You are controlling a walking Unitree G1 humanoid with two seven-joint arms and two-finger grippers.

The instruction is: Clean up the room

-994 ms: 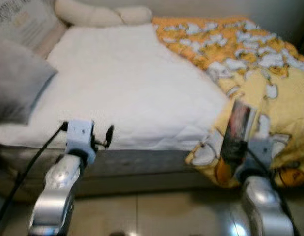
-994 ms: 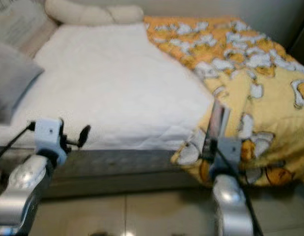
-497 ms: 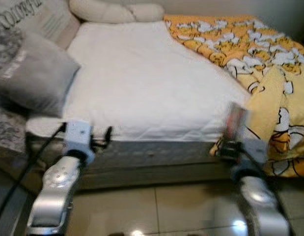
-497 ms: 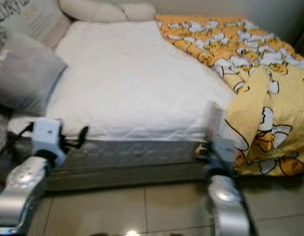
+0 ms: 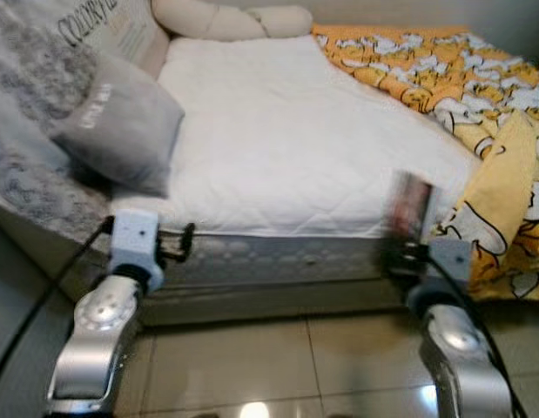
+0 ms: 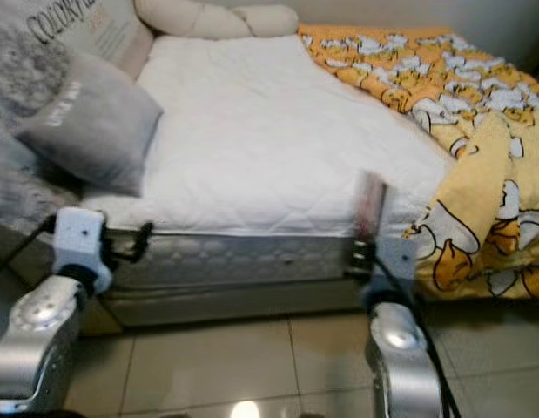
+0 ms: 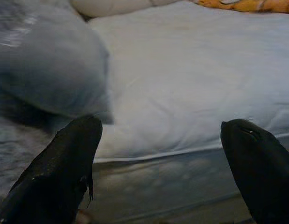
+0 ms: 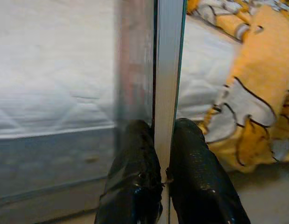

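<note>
Book [image 8: 168, 60], one, is clamped upright by the right gripper [image 8: 165, 140] at lower right, while the left gripper [image 7: 158, 140] is held spread before one bed [image 5: 286, 148] bearing one grey pillow [image 5: 121, 131].

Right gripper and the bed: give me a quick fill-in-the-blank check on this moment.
1. The right gripper is shut on a thin ____, held upright.
2. The left gripper is ____, with nothing between its fingers.
3. The grey pillow lies on the robot's ____ side of the bed.
4. The yellow blanket hangs over the bed's ____ side.

Missing words: book; open; left; right
</note>
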